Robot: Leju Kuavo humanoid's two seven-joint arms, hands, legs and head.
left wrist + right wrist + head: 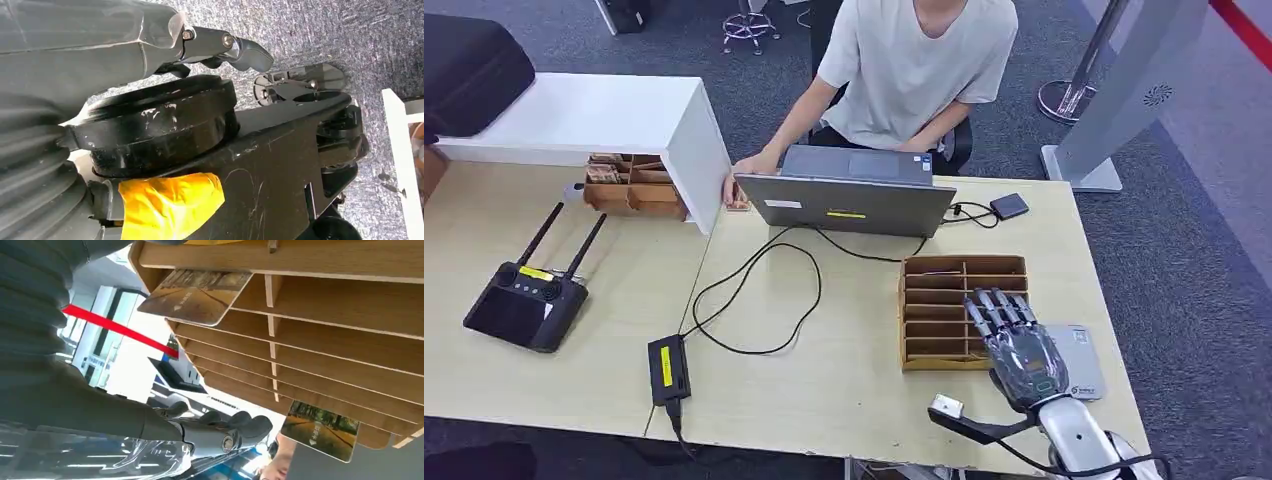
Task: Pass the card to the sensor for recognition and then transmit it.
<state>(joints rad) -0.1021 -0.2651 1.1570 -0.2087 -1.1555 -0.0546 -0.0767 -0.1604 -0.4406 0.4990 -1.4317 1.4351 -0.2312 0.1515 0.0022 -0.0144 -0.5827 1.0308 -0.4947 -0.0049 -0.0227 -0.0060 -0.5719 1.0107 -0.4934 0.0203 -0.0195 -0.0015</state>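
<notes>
A wooden slotted card rack (944,300) stands on the table's right side. My right hand (1016,345) hovers over its right column with the fingers stretched forward and nothing in them. In the right wrist view, a brownish card (197,295) sticks out of one slot of the rack (340,315) and a second card (320,431) out of another, both apart from my fingers (235,422). A flat grey card sensor (1082,362) lies on the table just right of the hand. My left hand (225,47) hangs beside my body above grey carpet and holds nothing.
A person sits behind an open laptop (849,195) at the table's far edge. Black cables and a power brick (667,368) cross the middle. A black controller with antennas (524,300) lies left. A white shelf (614,115) covers another card rack (629,185).
</notes>
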